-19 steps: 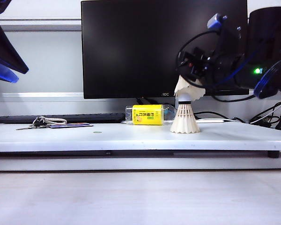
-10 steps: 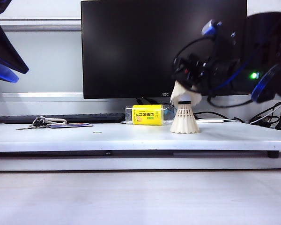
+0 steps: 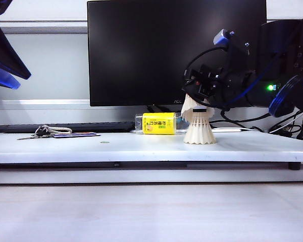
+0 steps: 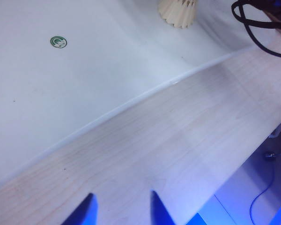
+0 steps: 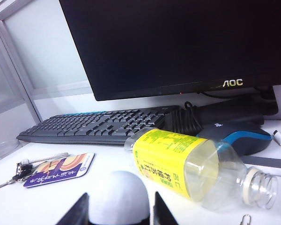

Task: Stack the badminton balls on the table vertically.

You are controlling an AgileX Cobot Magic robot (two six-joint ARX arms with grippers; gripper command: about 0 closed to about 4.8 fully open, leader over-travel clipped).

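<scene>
Toward the right end of the table (image 3: 141, 147), 1 of the 2 badminton balls stands upright on its skirt: the lower shuttlecock (image 3: 199, 132). The right gripper (image 5: 118, 206) is clamped on the upper shuttlecock (image 3: 193, 107), its 2 fingers either side of the round cork tip, and holds it tilted over the lower one's cork; whether the skirt already touches cannot be told.

To do this step well, I judge the tilt should be taken out first, so the upper skirt sits square over the cork, then lowered gently and let go only once it rests evenly; a sideways nudge could topple the lower one.

The left gripper (image 4: 122, 208) hangs over the wood-grain surface (image 4: 168, 140) off the table's front edge, fingers apart and empty, well clear.

Just beside the stack, toward the table's back edge, lies a yellow-labelled bottle (image 3: 159, 123). Keys (image 3: 40, 132), a card (image 3: 76, 134) and a keyboard (image 5: 93, 126) sit toward the left end, well apart.
</scene>
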